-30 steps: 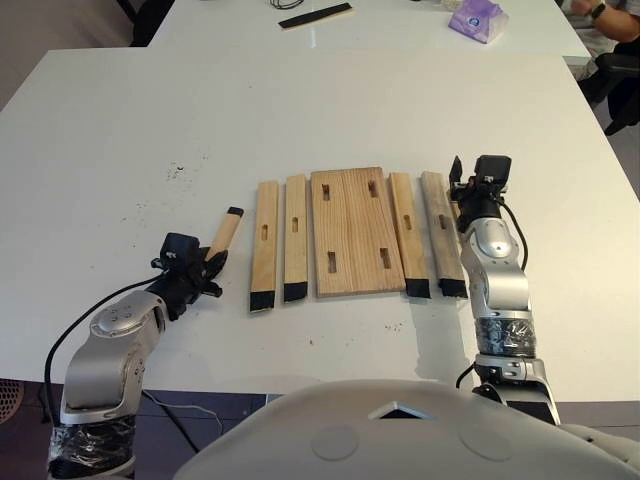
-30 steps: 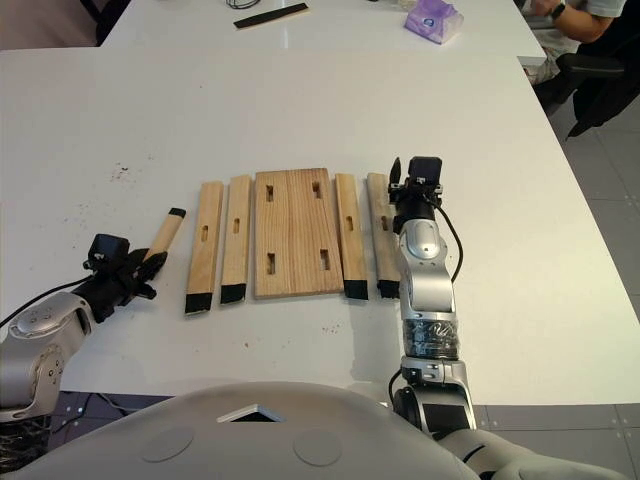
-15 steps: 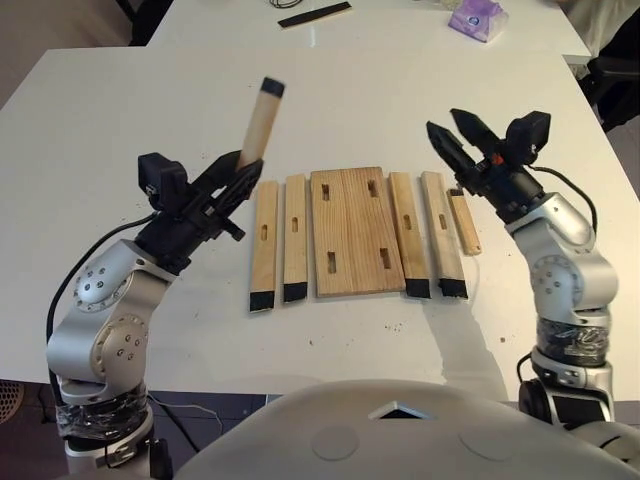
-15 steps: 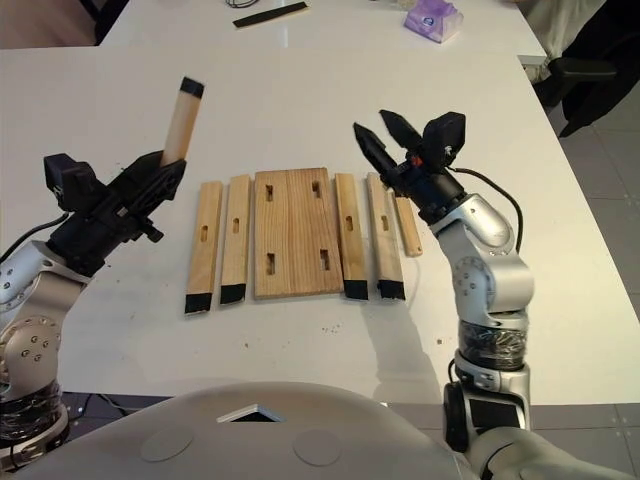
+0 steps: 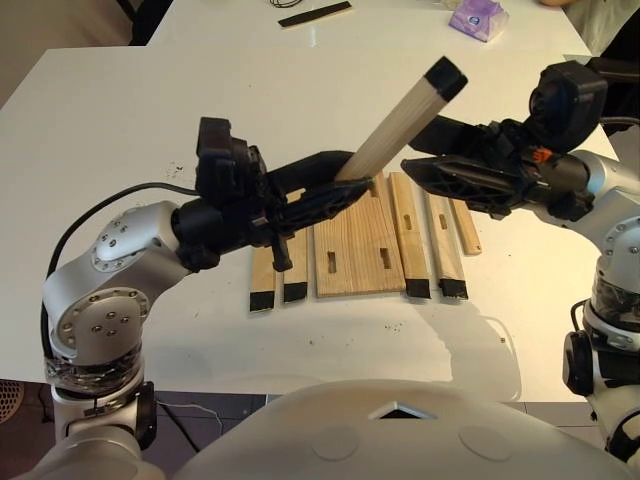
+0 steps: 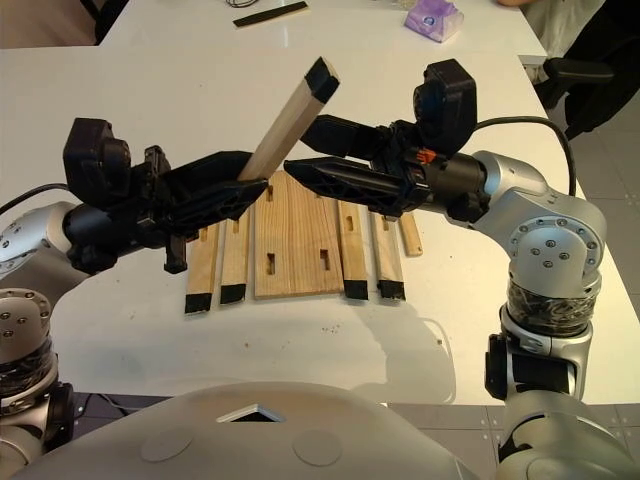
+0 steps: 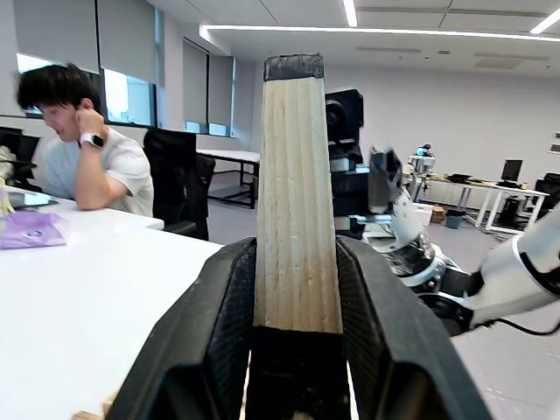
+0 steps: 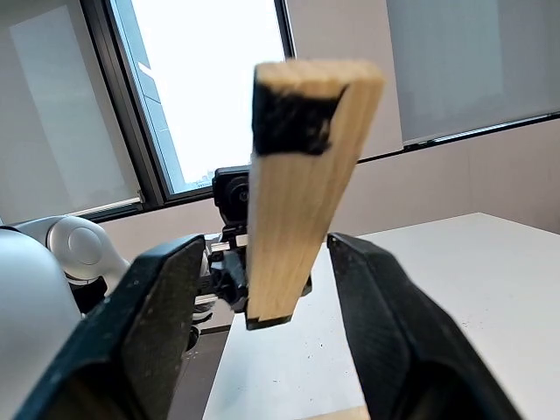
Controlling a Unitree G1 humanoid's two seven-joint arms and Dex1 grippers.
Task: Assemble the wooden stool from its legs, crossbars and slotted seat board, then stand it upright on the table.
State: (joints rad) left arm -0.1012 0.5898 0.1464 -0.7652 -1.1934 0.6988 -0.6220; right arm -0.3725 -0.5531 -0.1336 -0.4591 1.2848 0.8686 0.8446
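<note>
The white table runs wide, and a second table behind it carries a black strip and a purple packet.

The left gripper is clenched on the lower end of a wooden stick, which slants up and to the right above the middle of the table. The right gripper is spread, one finger on either side of the stick's upper part, below its black tip.

Under both grippers the seat board lies flat. Two legs lie just to its left and two more legs just to its right. A short stick lies beside the outer right leg. The whole row sits well in from the left, right and far edges, and the legs' black ends point to the near edge.

Half a second ago the left arm held the stick upright over the table left of the parts; it has now swung in above the board. The right gripper, then open above the right legs, has closed in on the stick.

The left wrist view shows the fingers pressed flat against both faces of the stick. The right wrist view shows a gap between the stick and each finger.
</note>
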